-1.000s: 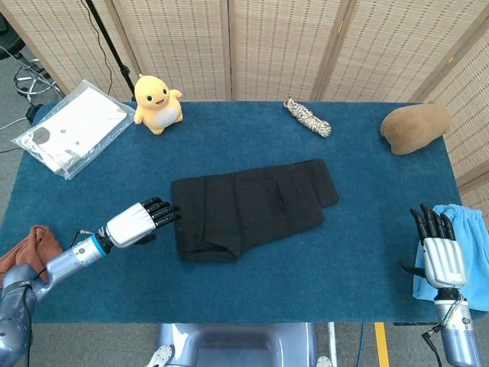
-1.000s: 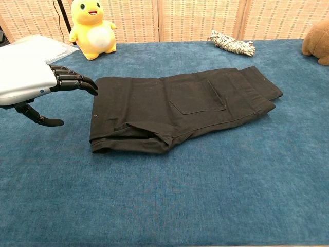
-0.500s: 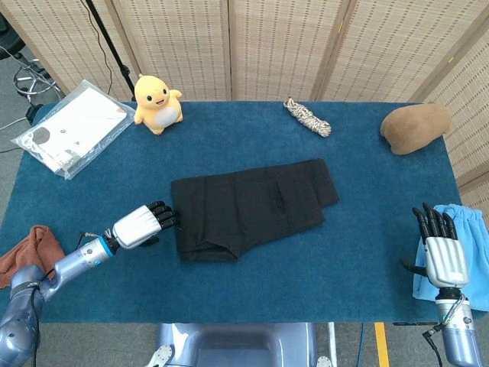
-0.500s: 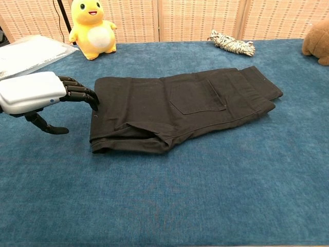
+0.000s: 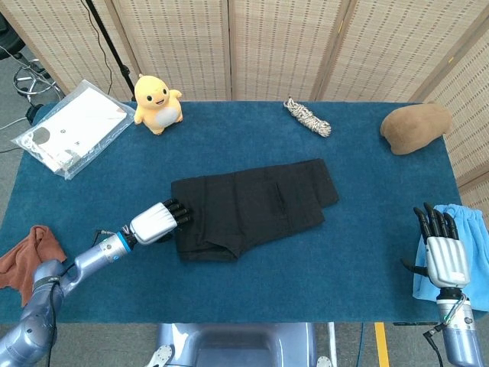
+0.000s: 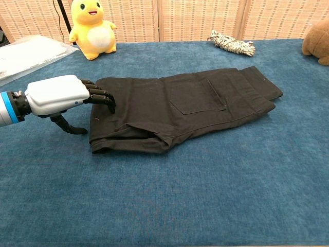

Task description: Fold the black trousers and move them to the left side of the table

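Note:
The black trousers (image 5: 252, 205) (image 6: 185, 108) lie folded in half across the middle of the blue table (image 5: 306, 267), waistband end to the right. My left hand (image 5: 159, 222) (image 6: 64, 98) lies low at their left end, its dark fingers reaching over the top of the cloth edge and the thumb down on the table beside it; nothing is lifted. My right hand (image 5: 443, 252) hangs at the table's right edge, fingers straight and apart, holding nothing. The chest view does not show it.
A yellow plush duck (image 5: 157, 101) and a plastic bag of papers (image 5: 72, 128) sit at the back left. A rope coil (image 5: 308, 116) and a brown plush (image 5: 414, 127) lie at the back. An orange cloth (image 5: 30, 248) is front left, a light blue cloth (image 5: 467, 245) far right.
My left hand has slid to the right along the table, from just short of the trousers' left edge to having its fingers over that edge. The right hand has stayed put.

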Tool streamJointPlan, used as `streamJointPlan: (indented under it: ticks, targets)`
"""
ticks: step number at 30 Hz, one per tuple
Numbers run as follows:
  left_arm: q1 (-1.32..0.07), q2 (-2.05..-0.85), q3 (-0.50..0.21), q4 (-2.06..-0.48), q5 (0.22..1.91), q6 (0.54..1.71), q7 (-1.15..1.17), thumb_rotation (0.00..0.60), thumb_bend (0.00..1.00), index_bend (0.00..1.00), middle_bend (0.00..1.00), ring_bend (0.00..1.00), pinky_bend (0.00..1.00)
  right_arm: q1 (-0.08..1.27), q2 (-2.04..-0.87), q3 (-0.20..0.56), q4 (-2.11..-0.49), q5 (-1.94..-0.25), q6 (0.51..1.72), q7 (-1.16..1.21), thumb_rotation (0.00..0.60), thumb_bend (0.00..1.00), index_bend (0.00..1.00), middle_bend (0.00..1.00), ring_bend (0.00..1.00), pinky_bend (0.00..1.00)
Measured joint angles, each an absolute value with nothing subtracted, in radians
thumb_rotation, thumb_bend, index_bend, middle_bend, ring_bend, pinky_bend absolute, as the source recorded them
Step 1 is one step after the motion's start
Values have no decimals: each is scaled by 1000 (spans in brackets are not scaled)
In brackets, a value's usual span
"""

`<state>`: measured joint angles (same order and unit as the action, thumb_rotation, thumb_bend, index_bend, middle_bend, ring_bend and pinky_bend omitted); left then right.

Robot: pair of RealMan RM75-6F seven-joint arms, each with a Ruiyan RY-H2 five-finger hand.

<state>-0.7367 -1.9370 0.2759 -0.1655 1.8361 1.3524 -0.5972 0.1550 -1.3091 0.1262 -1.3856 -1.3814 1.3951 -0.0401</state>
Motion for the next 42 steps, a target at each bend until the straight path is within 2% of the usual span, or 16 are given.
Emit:
streamJointPlan:
  ticks: [22,31,36,42]
  targets:
    - [-773,-1971,262,-158,1823,1318,-567,600,254,323,275,253,270,153,-1302,125,-1401,-1386,1401,-44,600,0,0,0,0,0]
    - [-771,-1985,264,-156,1823,1298,-546,600,438,362,279,254,302,150,-1296,125,-1413,-1389,1407,-45,600,0,0,0,0,0]
    - [-772,-1986,259,-153,1818,1304,-541,600,526,440,336,296,332,150,-1293,126,-1417,-1390,1409,-42,600,0,0,0,0,0]
    - [-771,-1981,257,-148,1817,1318,-528,600,539,569,440,373,391,150,-1292,127,-1420,-1391,1412,-41,600,0,0,0,0,0]
